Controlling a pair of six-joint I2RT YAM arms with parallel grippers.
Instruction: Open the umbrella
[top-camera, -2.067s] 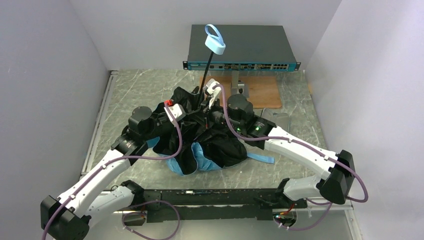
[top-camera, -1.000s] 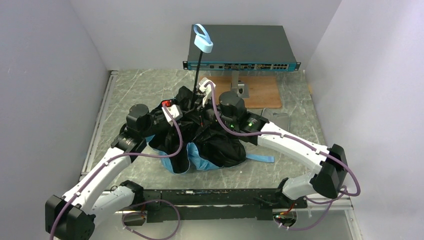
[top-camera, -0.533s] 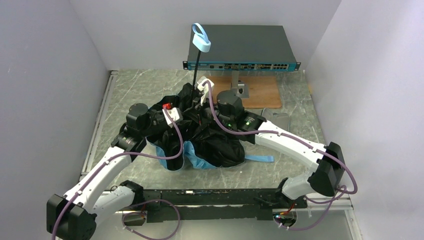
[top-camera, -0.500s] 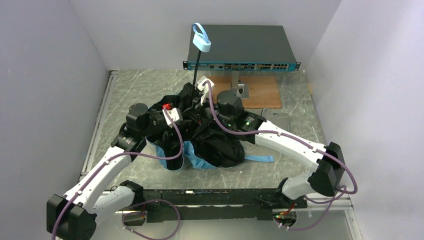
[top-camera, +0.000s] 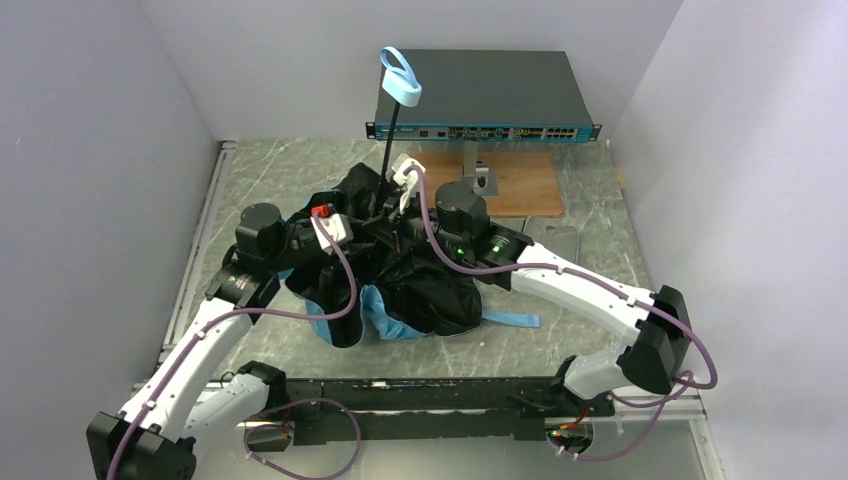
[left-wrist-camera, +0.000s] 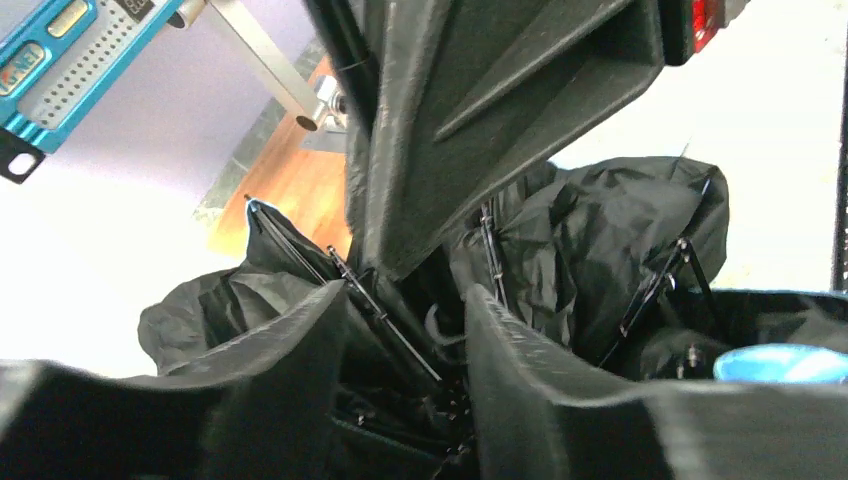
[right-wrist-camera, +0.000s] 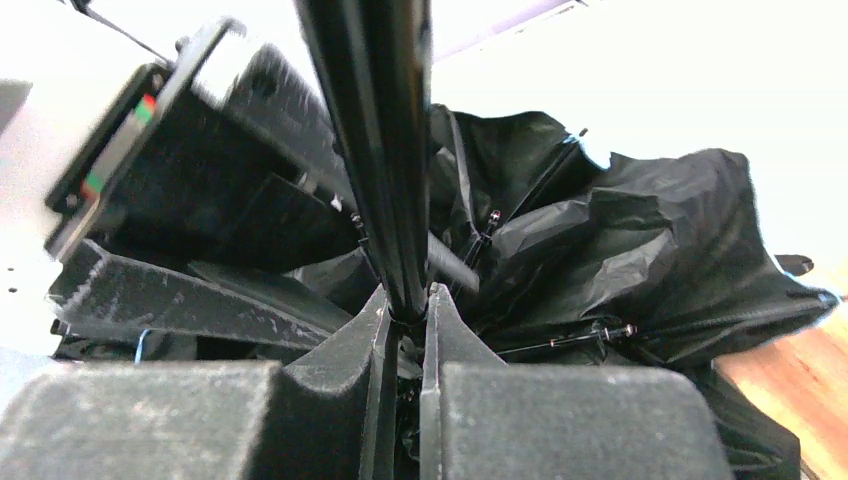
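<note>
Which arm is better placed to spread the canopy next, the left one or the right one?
Probably the left. The left fingers stand open near the foot of the shaft, among the canopy folds, free to push. The right fingers are shut on the shaft and steady it.

L gripper (left-wrist-camera: 405, 305) fingers apart, R gripper (right-wrist-camera: 408, 302) pinched tight.

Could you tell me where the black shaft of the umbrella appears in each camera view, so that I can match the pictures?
Top external: the shaft is above centre, rising from the black canopy to the pale-blue handle.
Left wrist: a short dark piece at the top edge, left of centre.
Right wrist: in the centre, running from the top edge down to the middle.
Shared landmark: the wooden board.
</note>
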